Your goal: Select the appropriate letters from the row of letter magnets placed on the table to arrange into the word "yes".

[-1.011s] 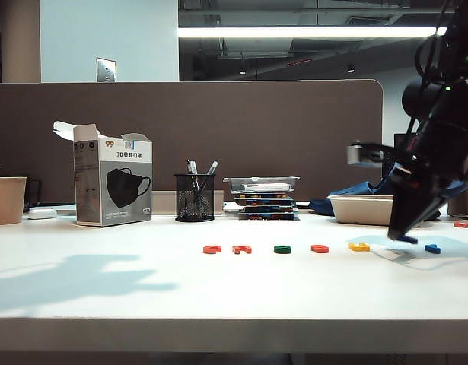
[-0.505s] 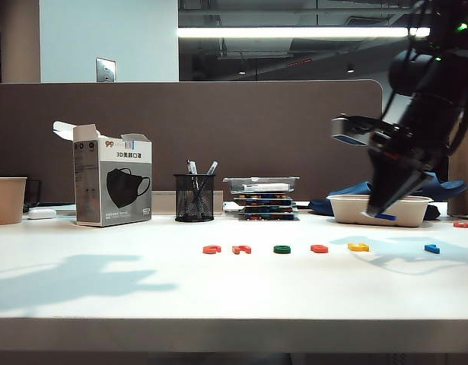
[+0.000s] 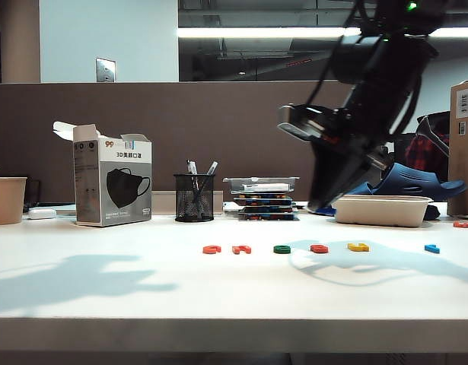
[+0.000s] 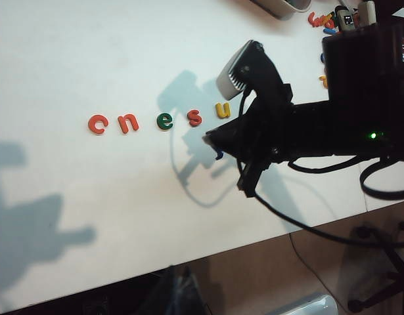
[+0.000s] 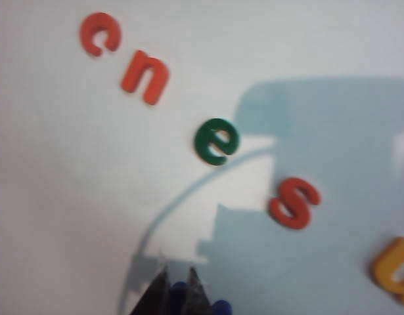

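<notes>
The tiny dark blue plastic letter (image 5: pixel 218 307), clamped in the right gripper (image 5: pixel 177 292) above the white table (image 3: pixel 104 304), is shown by wrist views; the left gripper is unseen.

A ceiling light strip (image 3: pixel 294 32) supplies bright overhead illumination in the exterior view; the background is dim. Soft grey shadows are cast on the white worktop (image 3: pixel 142 304). The raised right arm is rendered dark and slightly motion-blurred. The right wrist view is soft throughout, with blurred letters and a bluish shadow at 2 o'clock.
</notes>
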Robot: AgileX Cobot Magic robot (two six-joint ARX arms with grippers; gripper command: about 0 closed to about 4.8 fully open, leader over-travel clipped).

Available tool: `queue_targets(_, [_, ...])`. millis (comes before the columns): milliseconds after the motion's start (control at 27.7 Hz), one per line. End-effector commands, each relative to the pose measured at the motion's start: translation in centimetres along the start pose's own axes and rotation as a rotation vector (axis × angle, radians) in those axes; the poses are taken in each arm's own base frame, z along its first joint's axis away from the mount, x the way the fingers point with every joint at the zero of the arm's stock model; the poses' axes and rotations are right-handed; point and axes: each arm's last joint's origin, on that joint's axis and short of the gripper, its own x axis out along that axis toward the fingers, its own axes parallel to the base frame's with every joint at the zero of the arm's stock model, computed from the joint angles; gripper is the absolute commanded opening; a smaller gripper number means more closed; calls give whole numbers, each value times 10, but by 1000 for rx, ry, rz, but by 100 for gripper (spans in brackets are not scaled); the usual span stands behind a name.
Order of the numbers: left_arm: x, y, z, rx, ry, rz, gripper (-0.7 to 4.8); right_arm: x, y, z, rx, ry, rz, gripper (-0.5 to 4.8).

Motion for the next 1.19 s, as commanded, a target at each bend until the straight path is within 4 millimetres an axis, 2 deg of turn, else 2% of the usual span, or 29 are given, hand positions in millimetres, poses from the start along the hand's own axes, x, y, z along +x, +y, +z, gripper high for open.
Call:
queue_targets(36, [-2,-1,1,5,-8,-7,-5,2,14,5,31,-4,-4,-3])
queue_targets(541, [-2,-1,1,5,-8,-7,-5,24,65,17,93,-24,-87,-2])
queue_targets(794, [-2,-1,1,5,-8,-7,-5,33,73,18,130,-34,-88,-2])
queue_targets(975, [-2,-1,1,5,-8,-8,-5,47,79,5,125,2,-89,-2])
queue_targets(1191, [-2,-1,1,5,-8,-7,-5,59,86,-1,136,-14,-106,-2])
